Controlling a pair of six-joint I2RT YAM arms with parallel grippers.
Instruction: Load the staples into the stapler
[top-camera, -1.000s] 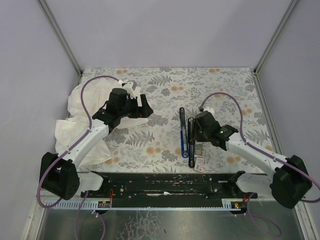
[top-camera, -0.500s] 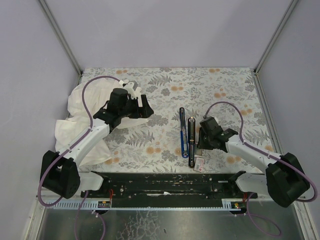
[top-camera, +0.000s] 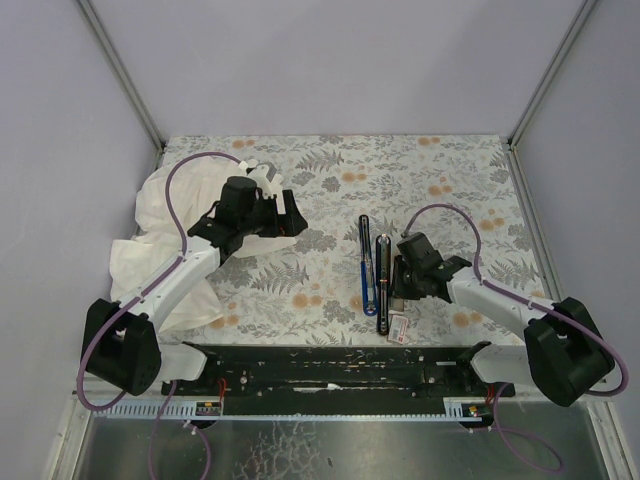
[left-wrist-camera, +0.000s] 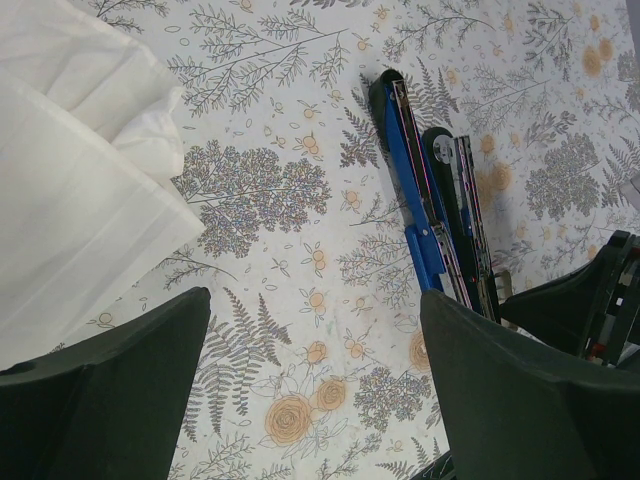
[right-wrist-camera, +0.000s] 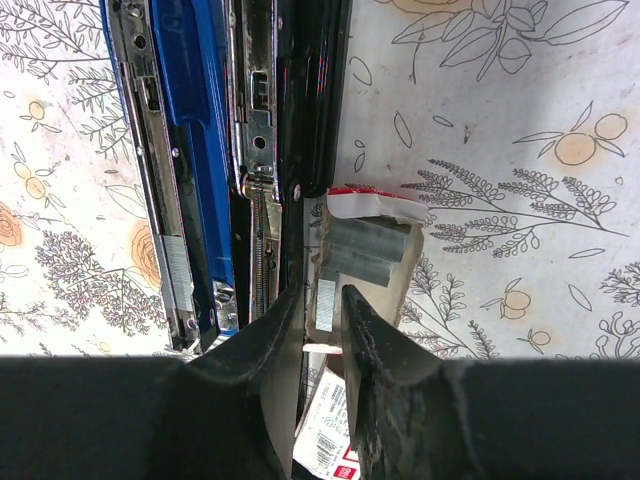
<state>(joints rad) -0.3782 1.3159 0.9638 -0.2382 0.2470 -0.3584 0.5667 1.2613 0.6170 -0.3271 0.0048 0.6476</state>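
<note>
**A:** What are you on right now?

**B:** My right gripper (right-wrist-camera: 320, 305) is narrow, with one finger on each side of a short staple strip (right-wrist-camera: 327, 298) just right of the black stapler's (right-wrist-camera: 195, 140) hinge end. I cannot tell whether the pads are biting on it.

**A:** What makes this pick go well?

**B:** As I judge it, I should pinch the strip's flat sides lightly (glued staples snap easily). Then I'd lift straight up, clear of the little open tray (right-wrist-camera: 365, 203) it leans in. After that the strip has to be turned in line with the metal channel (right-wrist-camera: 255, 120) and laid in legs down.

**A:** Count everything for me, nearest first.

**B:** There is one red-labelled staple box (right-wrist-camera: 325, 440) under my fingers, beside the black stapler's hinge end. I see one strip between the fingers. Two more strips (right-wrist-camera: 365, 245) seem to lie in the one tray, just right of the black stapler. Two staplers lie fully opened, a blue one beside a black one. Well to their left, my left gripper (left-wrist-camera: 312, 320) hangs wide apart with nothing in it. Beyond that is one white cloth (left-wrist-camera: 70, 180).
</note>
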